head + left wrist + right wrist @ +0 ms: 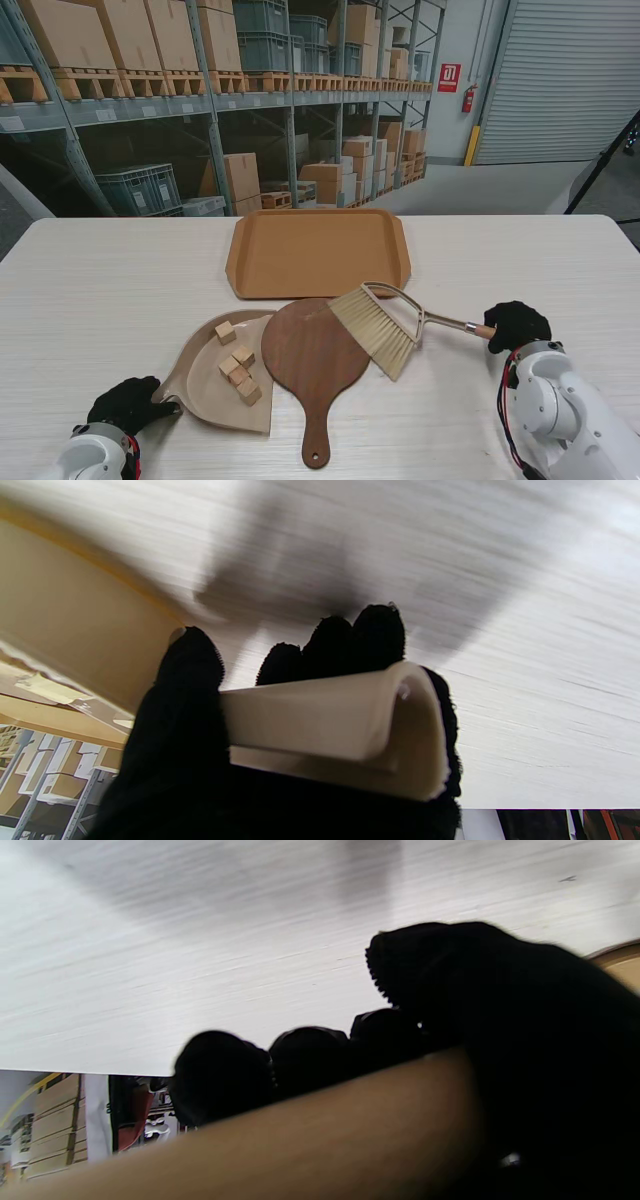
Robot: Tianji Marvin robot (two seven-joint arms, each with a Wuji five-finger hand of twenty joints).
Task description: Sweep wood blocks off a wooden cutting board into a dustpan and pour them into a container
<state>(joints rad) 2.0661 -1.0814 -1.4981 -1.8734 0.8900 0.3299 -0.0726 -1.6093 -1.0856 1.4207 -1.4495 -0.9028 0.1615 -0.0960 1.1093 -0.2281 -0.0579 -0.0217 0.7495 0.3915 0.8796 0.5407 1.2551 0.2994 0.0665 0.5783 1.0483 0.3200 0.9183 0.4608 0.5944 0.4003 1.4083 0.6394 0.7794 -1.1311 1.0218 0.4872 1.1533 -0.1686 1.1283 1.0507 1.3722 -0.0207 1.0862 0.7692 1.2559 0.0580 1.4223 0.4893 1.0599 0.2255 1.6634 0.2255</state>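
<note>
Left robot hand (128, 403), near the surface's (90, 290) near-left corner, is closed around the beige dustpan's (205, 385) handle. Five pale wood blocks (238, 368) lie in the pan, which touches the dark round cutting board (315, 357). Right robot hand (516, 324) grips the brush (378, 325) handle, bristles over the board's right edge. An orange tray (318, 253) sits toward the far edge.

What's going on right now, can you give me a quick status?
Left robot hand shut on dustpan handle; right robot hand shut on brush handle. Wood blocks in dustpan. Cutting board swept; tray unobstructed.
</note>
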